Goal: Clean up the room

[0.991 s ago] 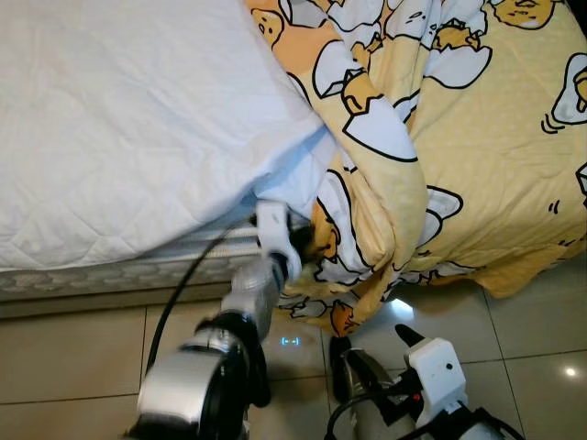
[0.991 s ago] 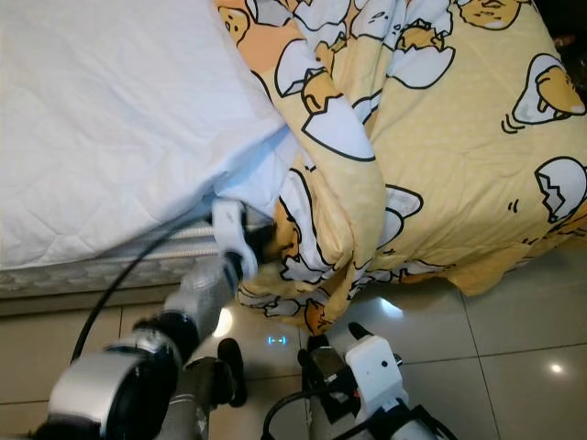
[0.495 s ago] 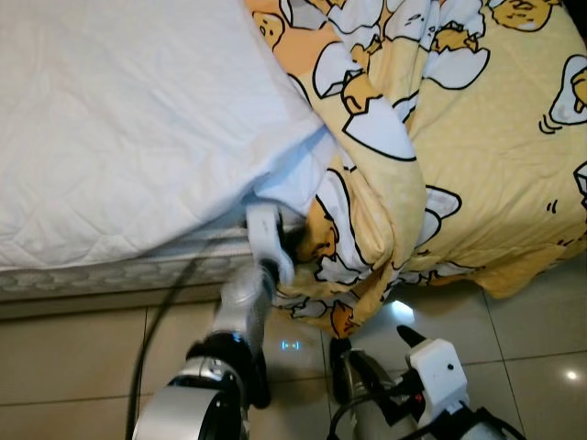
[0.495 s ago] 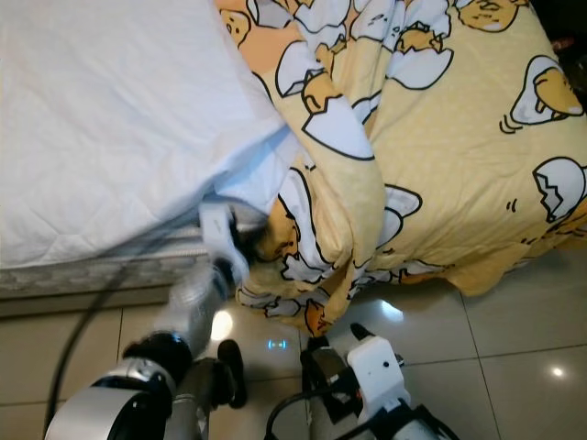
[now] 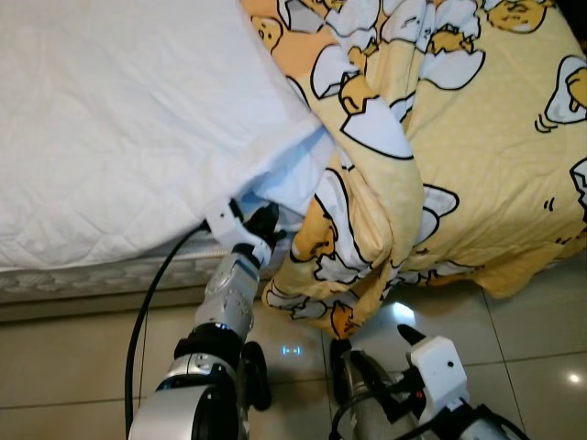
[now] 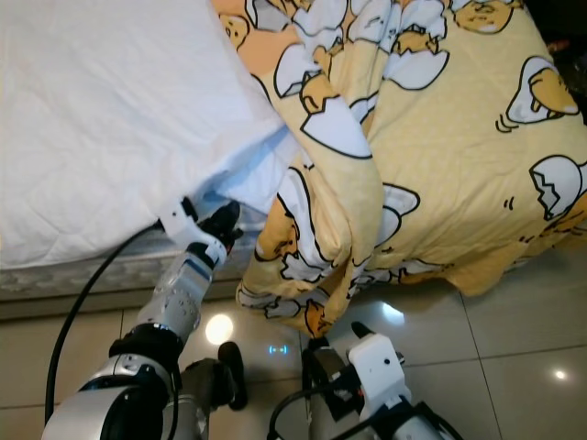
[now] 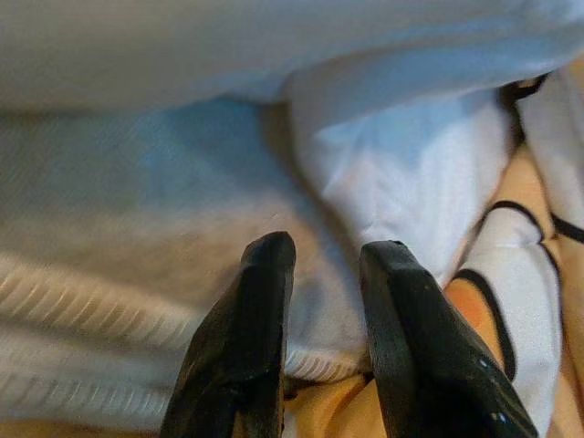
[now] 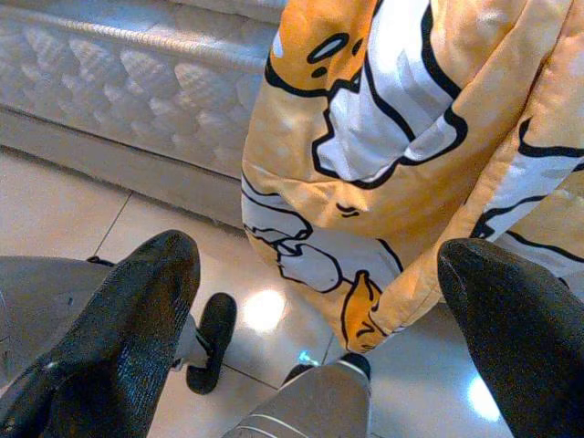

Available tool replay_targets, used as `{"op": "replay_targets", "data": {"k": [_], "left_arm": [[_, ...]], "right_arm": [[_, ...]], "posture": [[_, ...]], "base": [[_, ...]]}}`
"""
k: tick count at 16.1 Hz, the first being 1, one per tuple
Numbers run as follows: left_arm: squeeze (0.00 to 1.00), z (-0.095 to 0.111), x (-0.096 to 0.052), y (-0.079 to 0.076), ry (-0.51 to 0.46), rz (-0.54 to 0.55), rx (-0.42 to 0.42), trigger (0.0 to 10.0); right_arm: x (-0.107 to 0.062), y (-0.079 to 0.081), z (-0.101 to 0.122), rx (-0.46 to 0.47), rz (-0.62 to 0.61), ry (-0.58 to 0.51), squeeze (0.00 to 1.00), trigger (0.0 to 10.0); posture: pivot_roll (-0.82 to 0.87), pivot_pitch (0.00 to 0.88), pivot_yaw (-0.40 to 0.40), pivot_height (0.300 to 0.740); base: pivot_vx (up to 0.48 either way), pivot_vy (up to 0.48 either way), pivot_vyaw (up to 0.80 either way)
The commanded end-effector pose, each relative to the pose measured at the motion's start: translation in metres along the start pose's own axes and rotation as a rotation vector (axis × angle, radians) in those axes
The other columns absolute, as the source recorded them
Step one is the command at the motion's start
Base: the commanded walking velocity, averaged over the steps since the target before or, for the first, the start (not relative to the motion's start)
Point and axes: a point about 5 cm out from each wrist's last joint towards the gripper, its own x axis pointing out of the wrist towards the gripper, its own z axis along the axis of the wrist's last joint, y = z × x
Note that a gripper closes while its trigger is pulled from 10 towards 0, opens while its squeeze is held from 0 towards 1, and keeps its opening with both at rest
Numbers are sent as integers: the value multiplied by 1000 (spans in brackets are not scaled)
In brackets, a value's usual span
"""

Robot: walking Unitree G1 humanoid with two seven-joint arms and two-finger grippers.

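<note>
The bed fills the upper part of the head views, and a white sheet covers its left side. A yellow blanket with egg cartoon pictures lies on the right side; its bunched edge hangs over the bed's side and comes down near the tiled floor. The left arm reaches up to the side of the bed, and the left claw is at the loose corner of the sheet, just beside the blanket's fold. In the left wrist view its fingers are narrow, with only a small gap, and they are just short of the white cloth, holding nothing. The right claw is high above the floor, in front of the hanging blanket edge, and its fingers stand wide apart.
</note>
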Motion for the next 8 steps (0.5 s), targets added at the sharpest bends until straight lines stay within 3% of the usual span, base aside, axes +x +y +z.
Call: {"op": "replay_targets", "data": {"k": [1,8], "left_arm": [[1000,-29,1,-24,67,-17,-100,10000],[1000,3,22,-38,42,-78,40,10000]], "right_arm": [[-4,0,-7,17,-1,27,8,10000],[-2,3,9,36,4,-55,8,10000]], "posture": [[-368,334,15,731],[-382,342,19,731]], "base": [[0,0,0],[0,0,0]]}}
